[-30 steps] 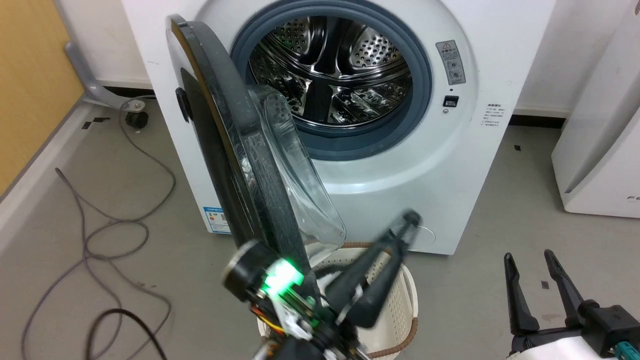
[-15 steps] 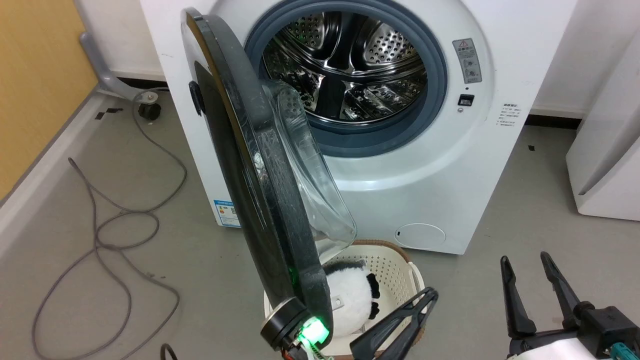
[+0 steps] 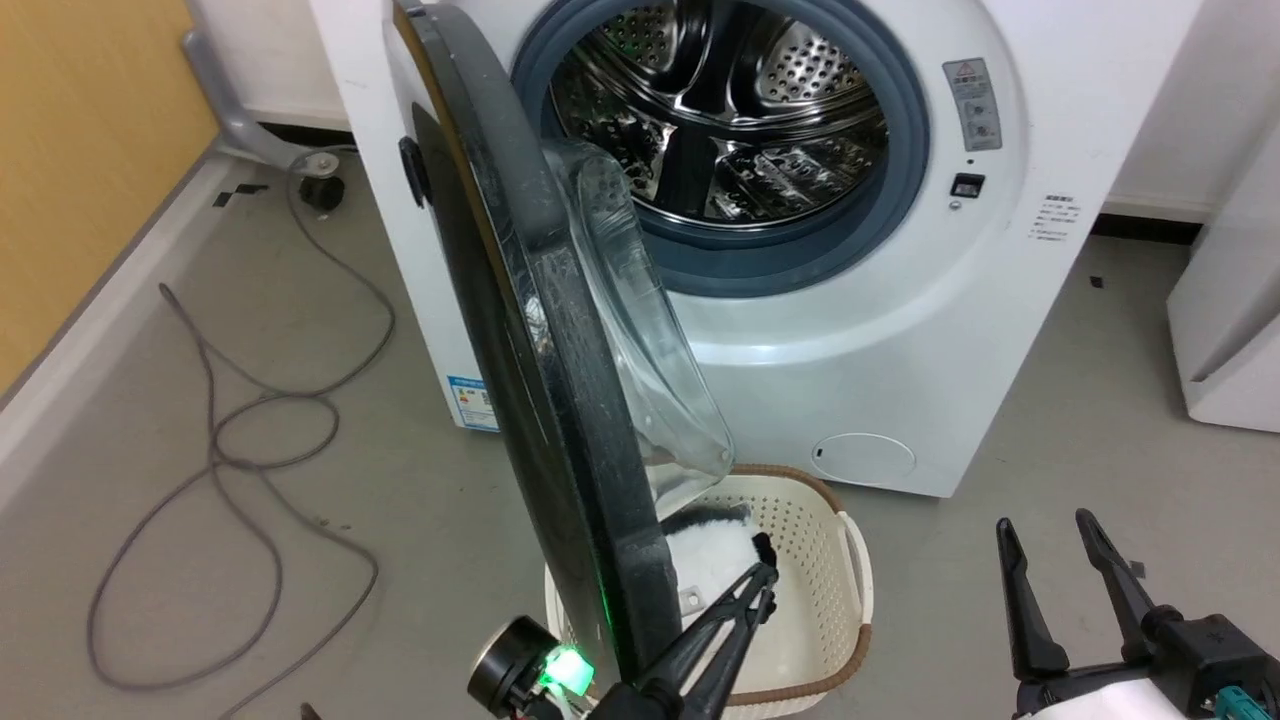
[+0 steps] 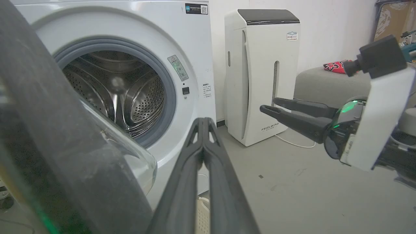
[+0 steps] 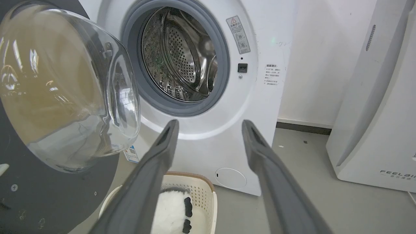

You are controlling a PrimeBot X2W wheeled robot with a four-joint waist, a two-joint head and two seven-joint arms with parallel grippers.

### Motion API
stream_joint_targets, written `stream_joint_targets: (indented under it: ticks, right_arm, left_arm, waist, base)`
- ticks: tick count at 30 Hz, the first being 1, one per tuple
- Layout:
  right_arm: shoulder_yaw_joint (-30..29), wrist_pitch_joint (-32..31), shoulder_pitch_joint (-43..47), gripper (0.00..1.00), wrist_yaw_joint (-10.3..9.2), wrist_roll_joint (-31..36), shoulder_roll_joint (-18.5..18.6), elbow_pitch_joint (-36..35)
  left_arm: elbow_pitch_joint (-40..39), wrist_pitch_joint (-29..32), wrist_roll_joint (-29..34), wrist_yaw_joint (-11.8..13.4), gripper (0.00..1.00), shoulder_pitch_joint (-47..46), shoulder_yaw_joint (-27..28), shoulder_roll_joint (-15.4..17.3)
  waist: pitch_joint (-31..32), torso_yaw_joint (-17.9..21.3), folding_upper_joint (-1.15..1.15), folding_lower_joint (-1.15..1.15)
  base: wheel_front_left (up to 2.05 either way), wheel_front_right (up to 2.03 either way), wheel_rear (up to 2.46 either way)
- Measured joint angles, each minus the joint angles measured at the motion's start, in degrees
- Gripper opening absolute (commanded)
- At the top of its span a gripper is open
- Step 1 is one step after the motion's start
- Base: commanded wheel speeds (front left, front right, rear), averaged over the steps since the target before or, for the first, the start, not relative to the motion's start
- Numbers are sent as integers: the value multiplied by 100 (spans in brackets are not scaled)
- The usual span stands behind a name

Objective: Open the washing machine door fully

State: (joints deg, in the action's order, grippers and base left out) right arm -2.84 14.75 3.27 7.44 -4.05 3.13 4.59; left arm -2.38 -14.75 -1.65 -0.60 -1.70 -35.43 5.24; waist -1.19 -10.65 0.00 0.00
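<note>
The washing machine (image 3: 900, 350) is a white front-loader, and its steel drum (image 3: 730, 130) is exposed. The washing machine door (image 3: 540, 400), a glossy black disc with a bulging glass bowl (image 3: 640, 330), stands swung out, edge-on to the head camera. My left gripper (image 3: 765, 580) is shut with nothing in it, low at the door's inner side near its bottom edge. In the left wrist view, the left gripper (image 4: 203, 121) points at the machine (image 4: 195, 48), with the door (image 4: 48, 130) at its left. My right gripper (image 3: 1042, 525) is open and empty at the lower right, and its tips (image 5: 210, 123) frame the machine's front.
A cream perforated basket (image 3: 830, 580) holding a black-and-white plush toy (image 3: 715, 555) sits on the floor under the door's free edge. A white FEELBIRD appliance (image 4: 263, 71) stands right of the machine. Grey cables (image 3: 250, 440) loop on the floor at left, beside a yellow wall panel (image 3: 80, 150).
The head camera has shifted, sliding the scene to the right. My shut left gripper has pulled back and down from the machine's lower front to beside the door's bottom edge. The right gripper has stayed open.
</note>
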Motion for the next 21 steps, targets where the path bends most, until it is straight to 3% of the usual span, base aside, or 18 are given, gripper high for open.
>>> stream_joint_targets:
  ticks: [21]
  right_arm:
    - [22, 0, -4, 100, 0, -4, -2, 37]
  left_arm:
    - [308, -1, -66, 43, 0, 121, 324, -14]
  waist:
    - [-67, -754, 0, 0]
  base:
    - [0, 0, 0]
